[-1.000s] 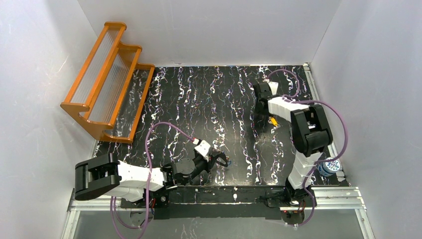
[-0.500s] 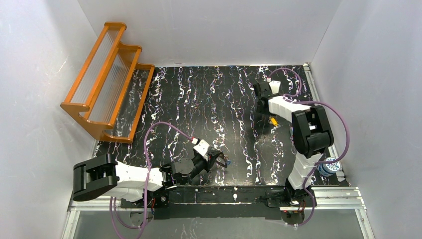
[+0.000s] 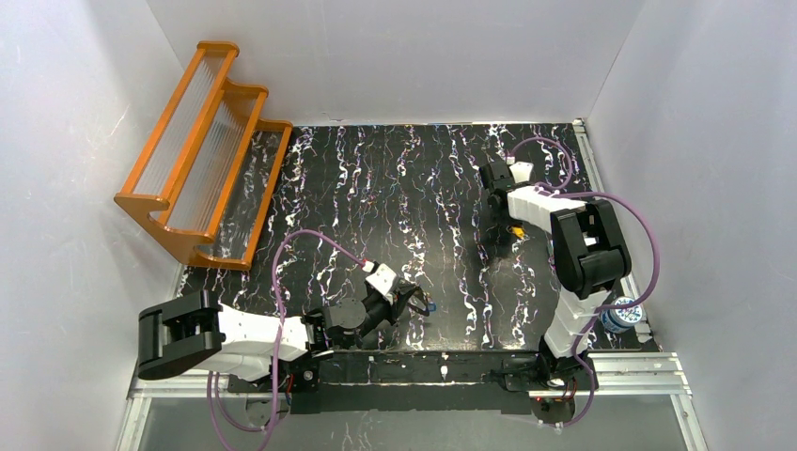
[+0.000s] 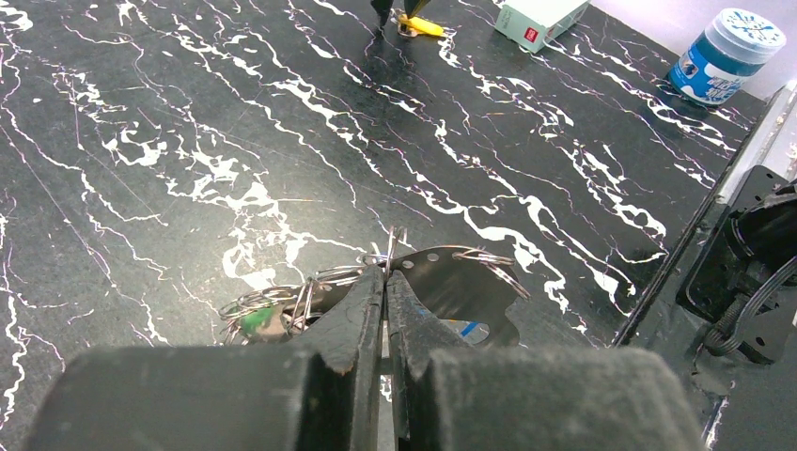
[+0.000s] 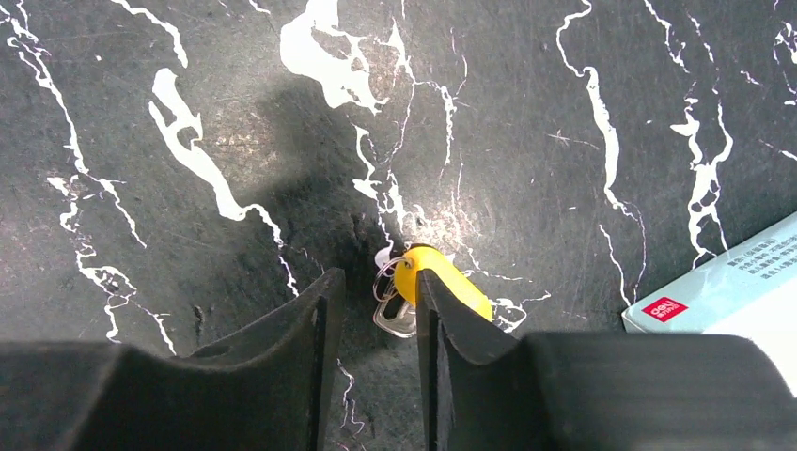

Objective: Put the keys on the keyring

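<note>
Centrally, in the right wrist view, a yellow-headed key [image 5: 442, 280] lies flat on the black marbled table [image 5: 564, 141], far right of the workspace, with a tiny wire loop and a short silver blade [image 5: 392, 318] at its near end. It looks very light, stiff and smooth, so it would likely skid or flip if nudged. The plastic head seems the best place to pinch, since it is broader and less slippery than the blade.

The right gripper [image 5: 376, 282] hangs over the key with its jaws partly apart. The loop and blade sit in the gap, and the right finger overlaps the edge of the yellow head. Nothing is clamped yet. A white box with a red label [image 5: 724, 282] lies just right of the key.

Near the front, left of centre, the left gripper [image 4: 385, 282] is closed tight on a thin wire ring of the keyring [image 4: 456, 282], a flat dark fob with springy loops that hangs above the table. A green key head [image 4: 254, 321] shows among the loops at left, and a blue bit [image 4: 467, 330] shows under the fob.

A blue-lidded jar [image 4: 724, 42] stands at the near right edge, and an orange stepped rack [image 3: 202, 150] stands far left.
</note>
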### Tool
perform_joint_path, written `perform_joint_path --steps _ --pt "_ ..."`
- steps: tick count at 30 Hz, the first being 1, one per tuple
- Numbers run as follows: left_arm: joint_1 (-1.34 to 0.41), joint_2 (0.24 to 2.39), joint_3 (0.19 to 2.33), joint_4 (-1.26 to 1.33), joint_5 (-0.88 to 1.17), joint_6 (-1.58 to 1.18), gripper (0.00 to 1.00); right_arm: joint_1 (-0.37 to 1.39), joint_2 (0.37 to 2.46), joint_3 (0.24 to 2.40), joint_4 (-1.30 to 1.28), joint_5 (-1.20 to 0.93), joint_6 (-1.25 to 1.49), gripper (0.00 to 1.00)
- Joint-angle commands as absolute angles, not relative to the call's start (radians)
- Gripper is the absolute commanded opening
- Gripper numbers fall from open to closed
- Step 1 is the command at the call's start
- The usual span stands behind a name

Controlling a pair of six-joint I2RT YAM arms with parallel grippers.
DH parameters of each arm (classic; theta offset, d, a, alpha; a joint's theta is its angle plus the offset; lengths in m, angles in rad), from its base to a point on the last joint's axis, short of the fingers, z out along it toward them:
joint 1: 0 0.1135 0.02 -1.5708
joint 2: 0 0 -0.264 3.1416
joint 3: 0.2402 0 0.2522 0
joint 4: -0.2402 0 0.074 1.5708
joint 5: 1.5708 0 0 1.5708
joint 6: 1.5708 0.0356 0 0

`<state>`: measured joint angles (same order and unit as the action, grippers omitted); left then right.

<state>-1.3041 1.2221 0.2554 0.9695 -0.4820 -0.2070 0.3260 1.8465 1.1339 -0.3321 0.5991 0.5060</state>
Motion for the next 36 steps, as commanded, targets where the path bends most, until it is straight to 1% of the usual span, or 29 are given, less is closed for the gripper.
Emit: perform_joint_path --steps 1,5,11,17,25,30,36 --pt "-1.302 1.216 0.273 1.0 -0.5 -0.19 0.0 0.313 1.83 1.127 -0.329 0.617 0.531 0.38" --pt "-1.302 1.217 0.275 1.0 -0.499 -0.189 0.0 0.313 1.814 1.116 -0.317 0.622 0.525 0.25" --pt "-1.302 1.215 0.276 1.0 -0.507 -0.183 0.0 0.313 1.78 1.113 -0.319 0.624 0.493 0.01" --pt "-1.302 1.199 0.272 0.996 -0.531 -0.165 0.0 0.313 1.707 1.119 -0.318 0.56 0.43 0.01" --pt "-1.291 1.168 0.256 0.974 -0.564 -0.127 0.0 0.332 1.6 1.126 -0.295 0.337 0.339 0.01" --pt "-1.214 1.153 0.258 0.952 -0.466 -0.1 0.0 0.347 1.54 1.123 -0.278 0.203 0.326 0.01" --pt "-1.088 1.072 0.31 0.779 -0.383 -0.008 0.0 0.355 1.477 1.087 -0.234 0.037 0.312 0.01"
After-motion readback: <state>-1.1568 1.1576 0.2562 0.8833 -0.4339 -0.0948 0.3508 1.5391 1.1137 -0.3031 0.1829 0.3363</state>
